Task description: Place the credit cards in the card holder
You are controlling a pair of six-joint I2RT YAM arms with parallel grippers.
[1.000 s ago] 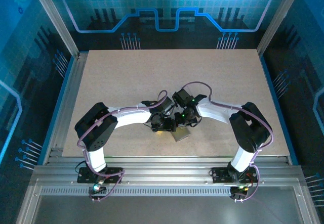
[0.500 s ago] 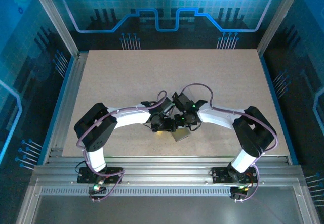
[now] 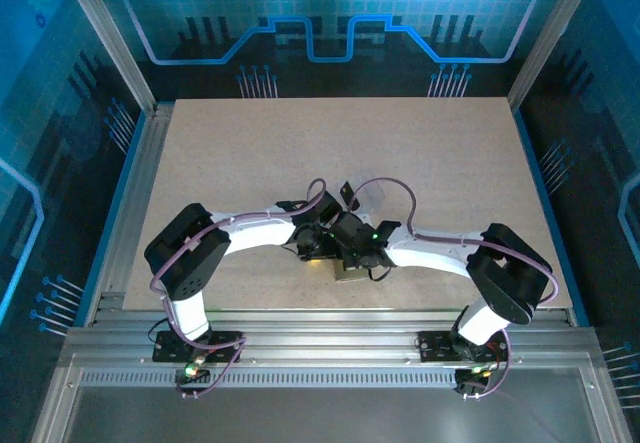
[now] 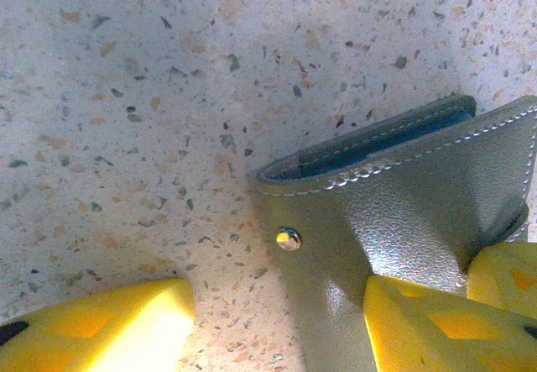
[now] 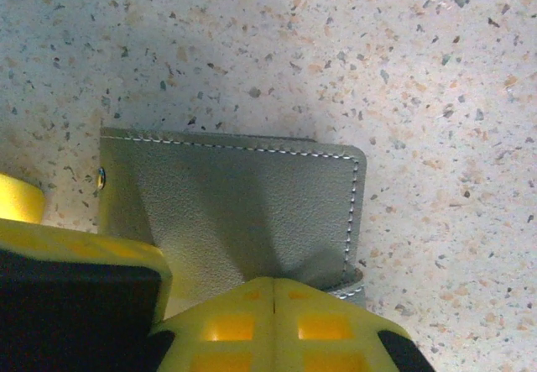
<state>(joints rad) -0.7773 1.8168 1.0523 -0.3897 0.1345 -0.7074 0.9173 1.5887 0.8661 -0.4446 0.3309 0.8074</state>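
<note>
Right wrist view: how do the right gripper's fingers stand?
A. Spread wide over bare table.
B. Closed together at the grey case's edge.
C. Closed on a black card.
B: the right gripper has its yellow tips meeting with no gap, at the near edge of the grey case.

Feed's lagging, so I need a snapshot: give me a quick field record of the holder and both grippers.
holder: grey, on table, panels slightly apart at one edge
left gripper: open, holder's edge between its fingers
right gripper: shut, tips at holder's edge; pinch unclear
position: both grippers meet over holder
</note>
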